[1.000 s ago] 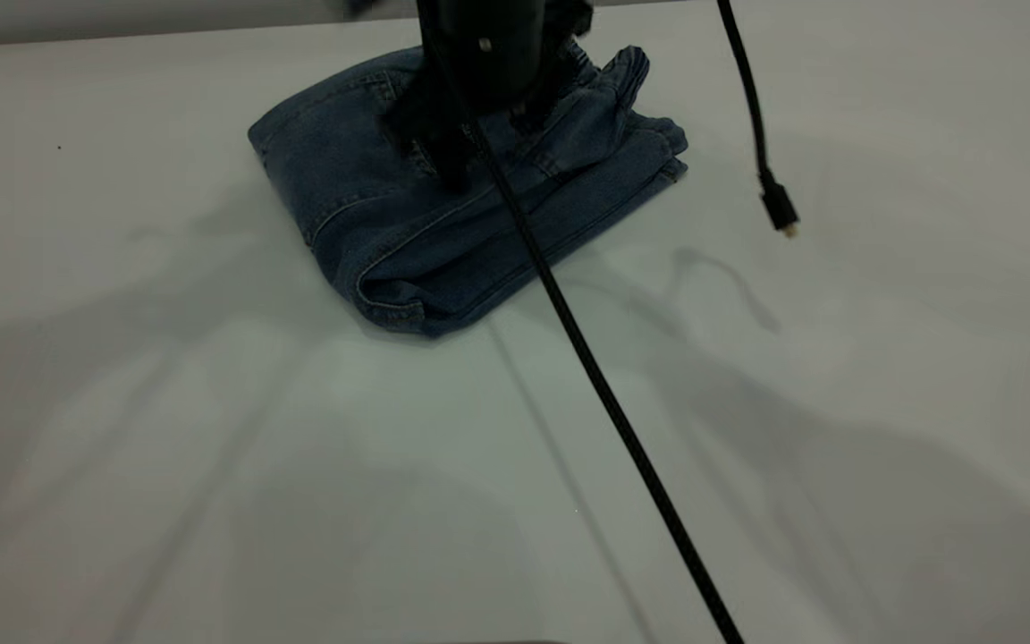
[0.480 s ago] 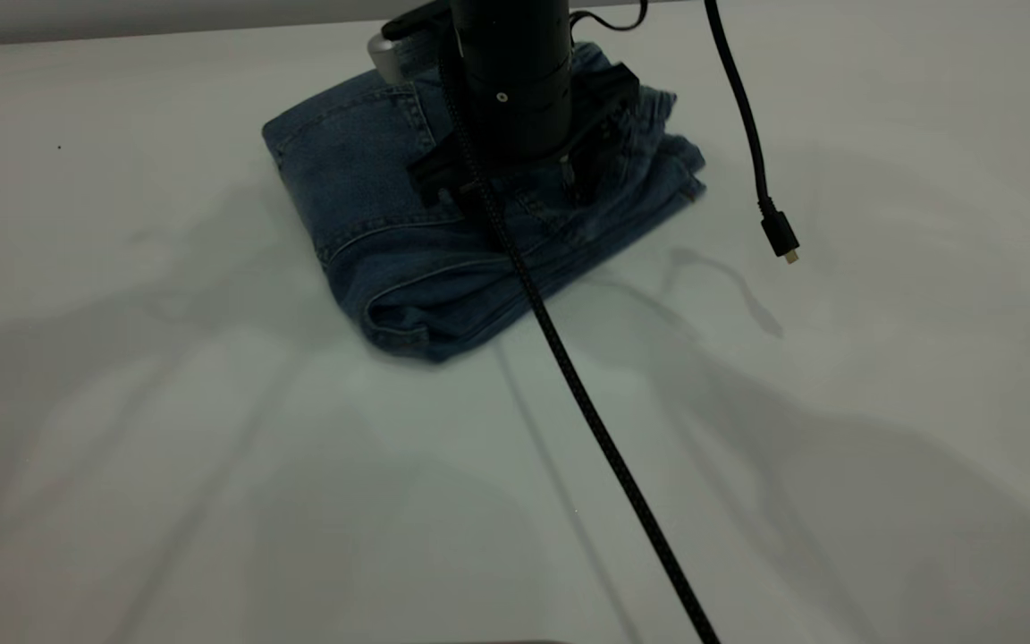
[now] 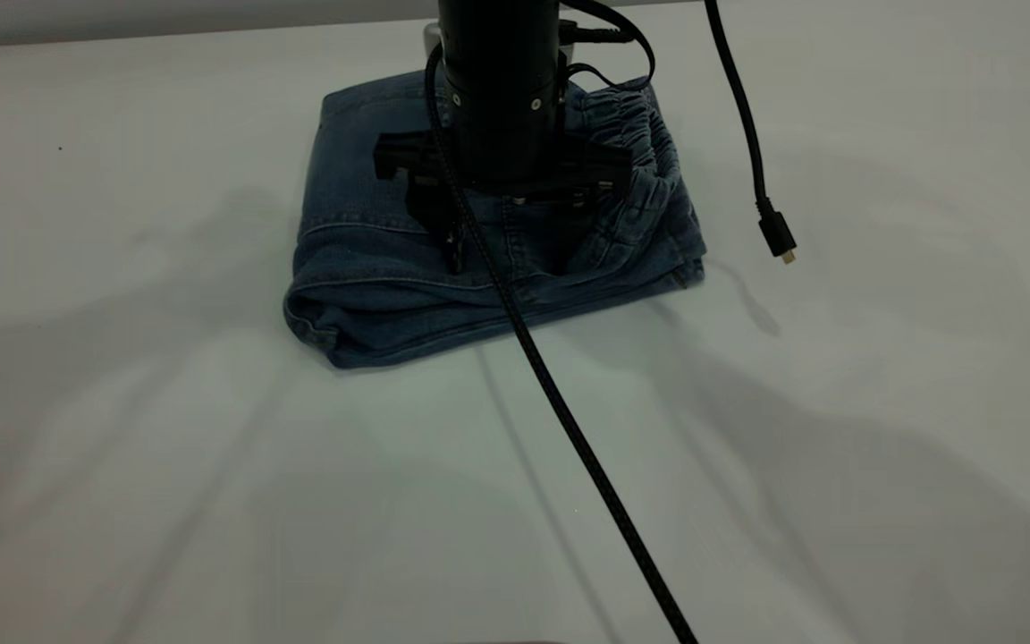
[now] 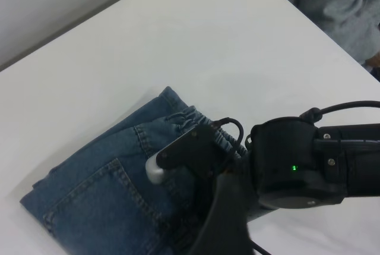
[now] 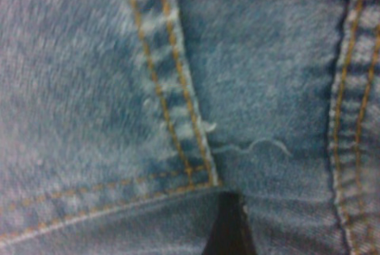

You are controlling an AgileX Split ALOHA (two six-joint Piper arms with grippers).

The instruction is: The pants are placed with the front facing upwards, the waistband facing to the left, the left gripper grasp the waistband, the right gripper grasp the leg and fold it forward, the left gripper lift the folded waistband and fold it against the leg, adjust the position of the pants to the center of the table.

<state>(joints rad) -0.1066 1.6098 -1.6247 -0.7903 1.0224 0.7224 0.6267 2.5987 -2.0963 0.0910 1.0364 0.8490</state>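
The pants (image 3: 372,268) lie folded into a compact blue denim bundle on the white table (image 3: 211,501), at the far middle. The ruched waistband (image 3: 645,152) lies on top at the bundle's right side. My right gripper (image 3: 508,258) points straight down onto the bundle, open, with both fingertips pressed on the denim. Its wrist view holds only denim and tan stitching (image 5: 172,106) plus one dark fingertip (image 5: 228,228). From the left wrist view I see the pants (image 4: 89,195), the waistband (image 4: 190,118) and the right arm over them. My left gripper stays off the pants, shown only as a dark blur (image 4: 228,219).
A thick black cable (image 3: 569,420) runs from the right arm toward the table's front edge. A thinner cable ends in a plug (image 3: 779,237) hanging right of the pants. Grey clothing of a person (image 4: 338,5) lies beyond the table's right edge.
The right gripper has turned on the pants, and the bundle has turned with it. The bundle's long side now runs along the table's front edge, and the waistband is still gathered.
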